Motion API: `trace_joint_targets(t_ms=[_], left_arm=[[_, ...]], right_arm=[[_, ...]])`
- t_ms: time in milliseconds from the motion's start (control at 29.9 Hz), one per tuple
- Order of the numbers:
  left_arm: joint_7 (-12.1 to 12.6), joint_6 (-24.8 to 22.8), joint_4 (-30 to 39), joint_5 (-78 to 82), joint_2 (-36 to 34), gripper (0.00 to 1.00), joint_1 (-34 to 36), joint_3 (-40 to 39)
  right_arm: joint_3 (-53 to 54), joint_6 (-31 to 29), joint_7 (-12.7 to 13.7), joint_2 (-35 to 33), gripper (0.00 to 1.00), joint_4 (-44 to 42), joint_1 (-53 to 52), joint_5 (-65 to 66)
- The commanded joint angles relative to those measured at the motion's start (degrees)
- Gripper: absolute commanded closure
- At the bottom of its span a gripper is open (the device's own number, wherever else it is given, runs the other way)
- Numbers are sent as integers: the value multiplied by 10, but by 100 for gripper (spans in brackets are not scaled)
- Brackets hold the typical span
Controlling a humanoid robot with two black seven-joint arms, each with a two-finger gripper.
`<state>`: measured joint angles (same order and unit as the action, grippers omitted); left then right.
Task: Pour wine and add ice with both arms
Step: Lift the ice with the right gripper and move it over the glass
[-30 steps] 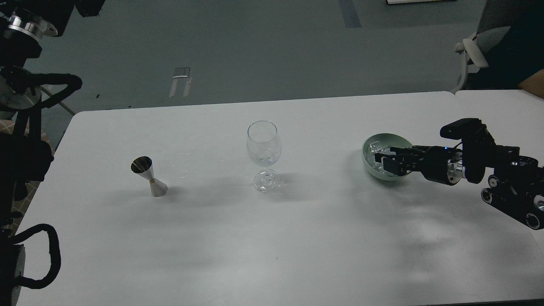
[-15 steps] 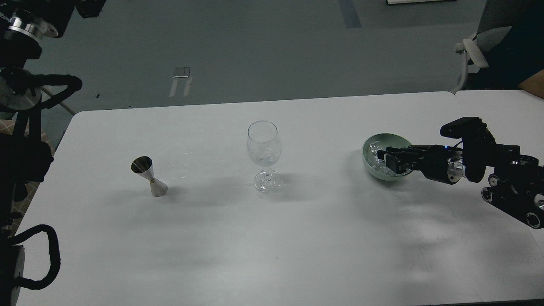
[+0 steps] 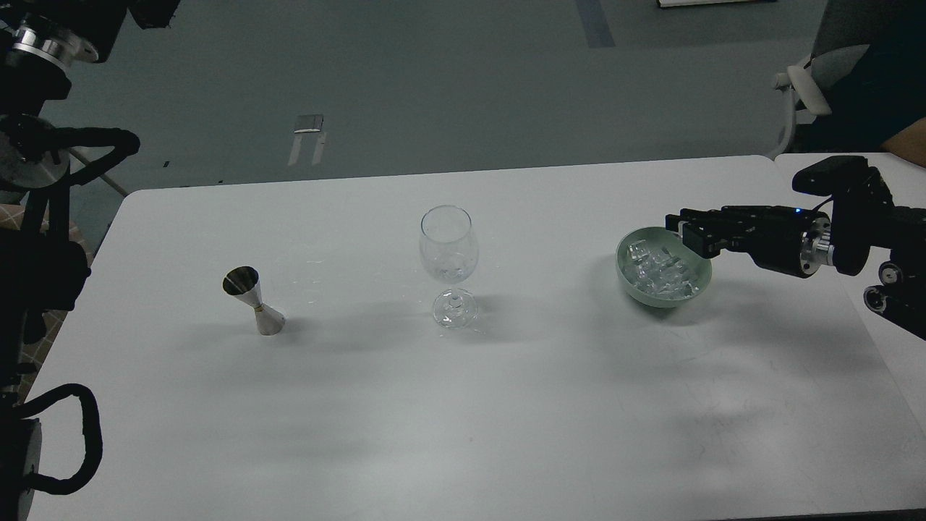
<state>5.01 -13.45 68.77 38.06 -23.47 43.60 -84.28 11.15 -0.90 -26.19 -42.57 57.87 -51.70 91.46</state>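
Observation:
A clear stemmed wine glass stands upright at the table's middle; any wine in it is too faint to make out. A pale green bowl to its right holds a heap of clear ice cubes. My right gripper hovers just above the bowl's far right rim, pointing left; its dark fingers cannot be told apart, and no cube shows between them. A steel jigger stands at the left. Of my left arm, the silver wrist ring and a dark end part show at the top left corner.
The white table has its far edge behind the glass, and a seam to a second tabletop at the right. An office chair stands beyond the far right corner. My left arm's cables loop along the left edge.
My right gripper has risen out of the bowl and drawn back to the right and up. The ice heap, earlier covered by the fingers, now shows. The left arm, glass and jigger have not moved.

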Motion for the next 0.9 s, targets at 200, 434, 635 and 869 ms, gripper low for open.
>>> trace_joint_targets(t_ms=[200, 434, 635, 869], left_arm=[[1, 0, 0, -1, 1, 2, 3, 1], [1, 0, 0, -1, 1, 2, 7, 1], [1, 1, 0, -1, 1, 2, 6, 1], [4, 0, 0, -1, 1, 2, 6, 2]], right_arm=[[5, -6, -3, -62, 100, 145, -100, -4], [-9, -48, -1, -40, 100, 169, -223, -29], [-125, -67, 1, 68, 100, 148, -373, -91], [-198, -145, -6, 182, 100, 58, -466, -115]])
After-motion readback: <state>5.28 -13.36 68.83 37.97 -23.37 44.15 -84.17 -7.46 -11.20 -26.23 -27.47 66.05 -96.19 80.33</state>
